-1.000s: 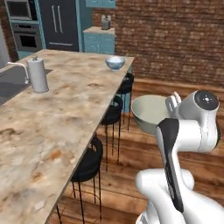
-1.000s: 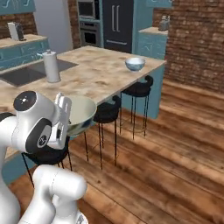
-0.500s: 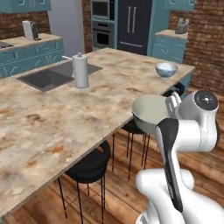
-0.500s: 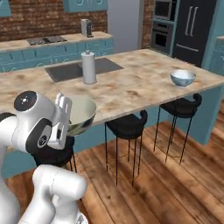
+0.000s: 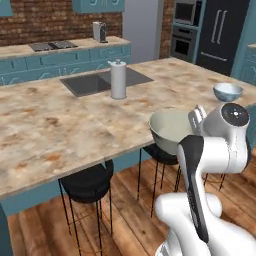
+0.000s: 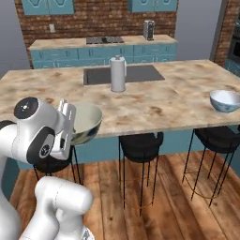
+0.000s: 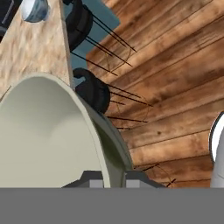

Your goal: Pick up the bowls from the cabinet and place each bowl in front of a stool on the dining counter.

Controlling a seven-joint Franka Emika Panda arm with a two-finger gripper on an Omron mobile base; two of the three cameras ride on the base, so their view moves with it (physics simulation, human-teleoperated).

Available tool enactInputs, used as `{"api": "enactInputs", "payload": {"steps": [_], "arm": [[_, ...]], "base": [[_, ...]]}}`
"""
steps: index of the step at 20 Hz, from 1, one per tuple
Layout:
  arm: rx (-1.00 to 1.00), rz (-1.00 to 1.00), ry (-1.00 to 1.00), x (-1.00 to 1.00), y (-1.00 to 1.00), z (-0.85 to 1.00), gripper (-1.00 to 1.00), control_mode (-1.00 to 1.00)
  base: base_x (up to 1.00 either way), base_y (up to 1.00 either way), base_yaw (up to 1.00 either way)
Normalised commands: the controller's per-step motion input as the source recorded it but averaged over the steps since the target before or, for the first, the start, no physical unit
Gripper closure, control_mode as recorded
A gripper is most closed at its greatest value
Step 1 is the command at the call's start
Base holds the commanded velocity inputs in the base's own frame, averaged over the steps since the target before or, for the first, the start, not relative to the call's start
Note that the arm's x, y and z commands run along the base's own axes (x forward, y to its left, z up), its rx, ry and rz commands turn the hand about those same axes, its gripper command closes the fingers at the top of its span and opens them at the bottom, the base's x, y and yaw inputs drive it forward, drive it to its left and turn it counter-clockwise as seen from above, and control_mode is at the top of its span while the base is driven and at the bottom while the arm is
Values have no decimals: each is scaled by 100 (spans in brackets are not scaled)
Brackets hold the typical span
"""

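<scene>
My gripper [image 5: 196, 119] [image 6: 66, 115] [image 7: 114, 176] is shut on the rim of the beige-olive bowl [image 5: 169, 131] [image 6: 87, 122] [image 7: 46, 131]. I hold that bowl at about counter height by the near edge of the dining counter [image 5: 55, 125] [image 6: 164, 105] [image 7: 30, 48], above the stools. The white and blue bowl [image 5: 227, 91] [image 6: 225, 100] [image 7: 35, 9] rests on the counter to the right, close to its near edge and in front of a black stool [image 6: 217, 136] [image 7: 81, 22].
More black stools [image 5: 87, 183] [image 6: 140, 143] [image 7: 94, 92] stand under the counter's overhang. A white canister [image 5: 118, 80] [image 6: 117, 74] stands beside the inset sink [image 5: 100, 82] [image 6: 126, 74]. Teal wall cabinets [image 6: 47, 5] hang over the back counter with a coffee machine. Wood floor lies on my side.
Both base views have swung, so the counter now lies broadside instead of running away from me. The beige-olive bowl stays in my shut gripper.
</scene>
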Motion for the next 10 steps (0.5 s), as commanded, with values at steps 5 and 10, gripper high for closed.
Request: {"api": "enactInputs", "payload": {"steps": [5,10], "arm": [[0,0,0,0,0,0,100,100],[0,0,0,0,0,0,100,100]], "base": [[47,-100,33],[62,-88,24]]}}
